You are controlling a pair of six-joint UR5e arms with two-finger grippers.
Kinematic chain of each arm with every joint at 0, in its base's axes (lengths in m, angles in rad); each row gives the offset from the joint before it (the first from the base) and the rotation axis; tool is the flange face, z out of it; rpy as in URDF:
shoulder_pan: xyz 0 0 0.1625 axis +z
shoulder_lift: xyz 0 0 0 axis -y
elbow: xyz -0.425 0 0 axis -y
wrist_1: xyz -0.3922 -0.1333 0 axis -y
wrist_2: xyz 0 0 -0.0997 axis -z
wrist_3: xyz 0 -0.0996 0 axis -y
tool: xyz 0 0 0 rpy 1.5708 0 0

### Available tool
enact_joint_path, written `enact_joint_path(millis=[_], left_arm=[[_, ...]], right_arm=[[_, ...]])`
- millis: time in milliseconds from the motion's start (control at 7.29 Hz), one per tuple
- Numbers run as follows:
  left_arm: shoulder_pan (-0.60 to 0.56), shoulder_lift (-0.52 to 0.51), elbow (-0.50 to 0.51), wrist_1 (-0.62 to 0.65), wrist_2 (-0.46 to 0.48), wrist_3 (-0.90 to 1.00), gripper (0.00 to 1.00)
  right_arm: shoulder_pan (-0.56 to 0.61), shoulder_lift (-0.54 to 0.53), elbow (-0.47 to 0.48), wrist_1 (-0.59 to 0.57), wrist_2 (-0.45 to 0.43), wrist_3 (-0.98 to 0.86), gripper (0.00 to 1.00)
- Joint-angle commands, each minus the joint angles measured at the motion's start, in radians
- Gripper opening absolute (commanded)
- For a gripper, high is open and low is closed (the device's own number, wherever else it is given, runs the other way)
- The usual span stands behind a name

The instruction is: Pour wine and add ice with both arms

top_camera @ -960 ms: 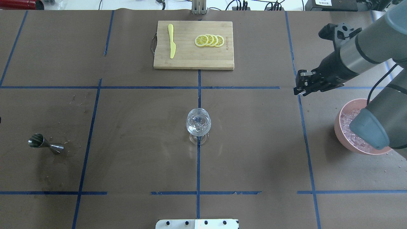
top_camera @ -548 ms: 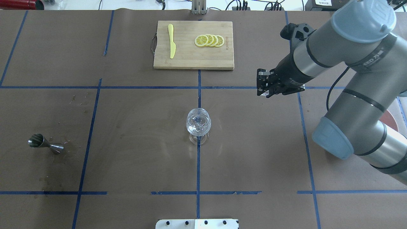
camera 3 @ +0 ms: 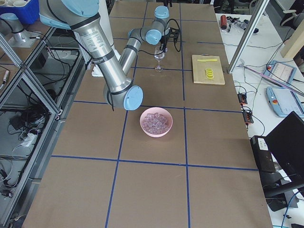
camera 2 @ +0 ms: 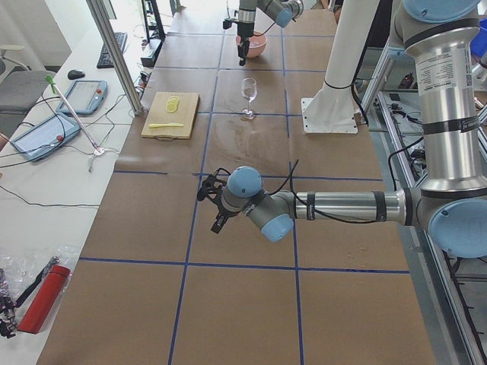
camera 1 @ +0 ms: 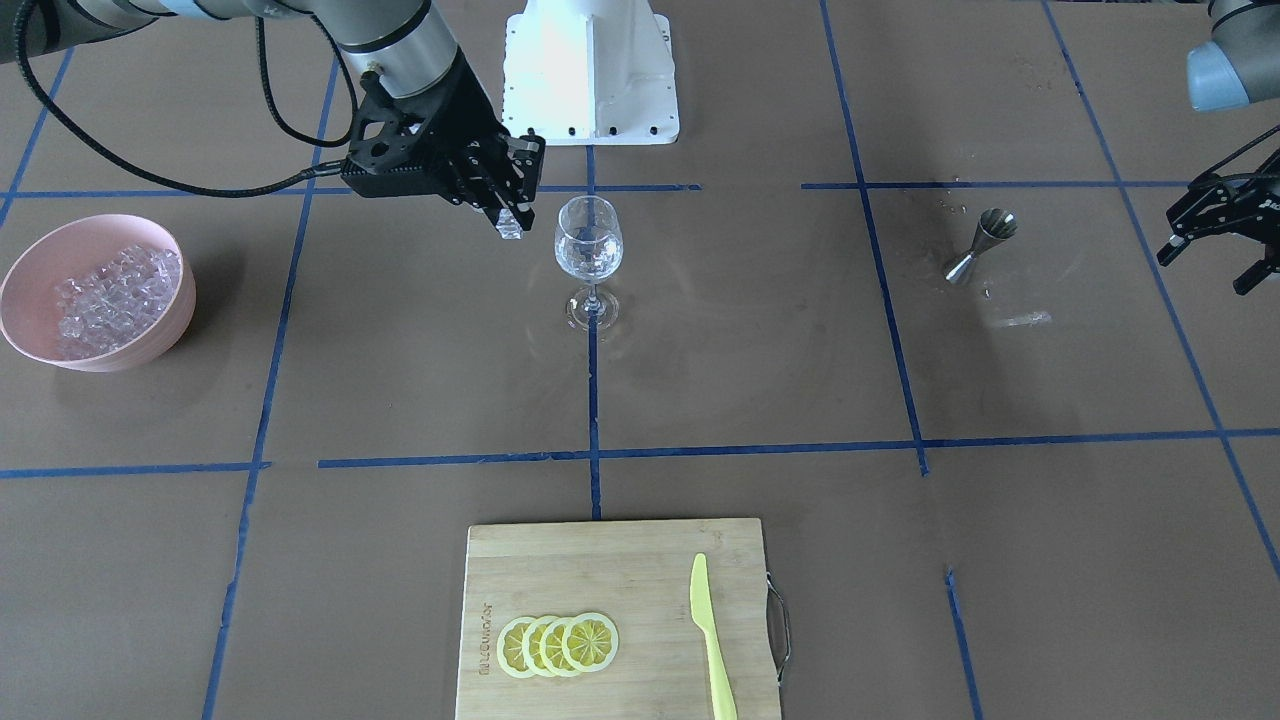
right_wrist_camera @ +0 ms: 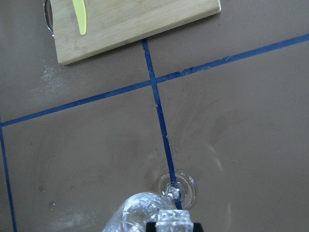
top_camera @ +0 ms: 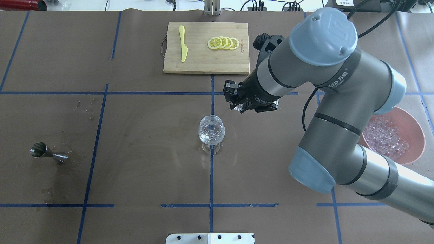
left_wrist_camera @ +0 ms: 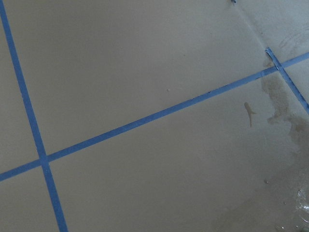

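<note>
A clear wine glass (top_camera: 211,130) stands upright at the table's centre, with glinting clear pieces inside. It also shows in the front view (camera 1: 588,240) and the right wrist view (right_wrist_camera: 140,215). My right gripper (top_camera: 238,104) hovers just beyond and right of the glass, above rim height (camera 1: 507,218). It is shut on one ice cube (camera 1: 511,229), which also shows in the right wrist view (right_wrist_camera: 175,218). More ice (top_camera: 386,137) fills a pink bowl (top_camera: 419,137) at the far right. My left gripper (camera 1: 1210,265) is open and empty, off to the left beyond the jigger.
A steel jigger (top_camera: 47,154) lies on its side at the left, on a damp stain. A bamboo cutting board (top_camera: 200,64) at the far middle holds lemon slices (top_camera: 223,43) and a yellow knife (top_camera: 183,47). The white robot base (camera 1: 592,70) is in front of the glass.
My right arm has swung left from over the pink bowl to beside the wine glass, carrying the ice cube. The bowl is uncovered now. The glass and jigger have not moved.
</note>
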Motion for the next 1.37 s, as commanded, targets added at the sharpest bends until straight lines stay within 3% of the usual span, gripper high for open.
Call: enact_joint_path(millis=[0,823,960,1097,1234], left_arm=[[-0.01,-0.009,-0.004,0.019,-0.017,0.001,1.0],[-0.014,-0.015,-0.009,0.016,-0.011,0.001,1.0],[-0.014,-0.014,-0.009,0.016,-0.01,-0.001,1.0],[-0.014,-0.014,-0.009,0.016,-0.01,-0.001,1.0],[-0.014,-0.014,-0.009,0.016,-0.008,-0.001,1.0]], right_arm=[[-0.064,0.021,-0.008,0.0,-0.059,0.049,0.0],[-0.084,0.101,-0.069,0.003,-0.065,0.069,0.0],[-0.084,0.101,-0.072,0.004,-0.067,0.069,0.66],[-0.084,0.101,-0.075,0.004,-0.067,0.069,0.79],[-0.084,0.102,-0.08,0.004,-0.067,0.069,0.99]])
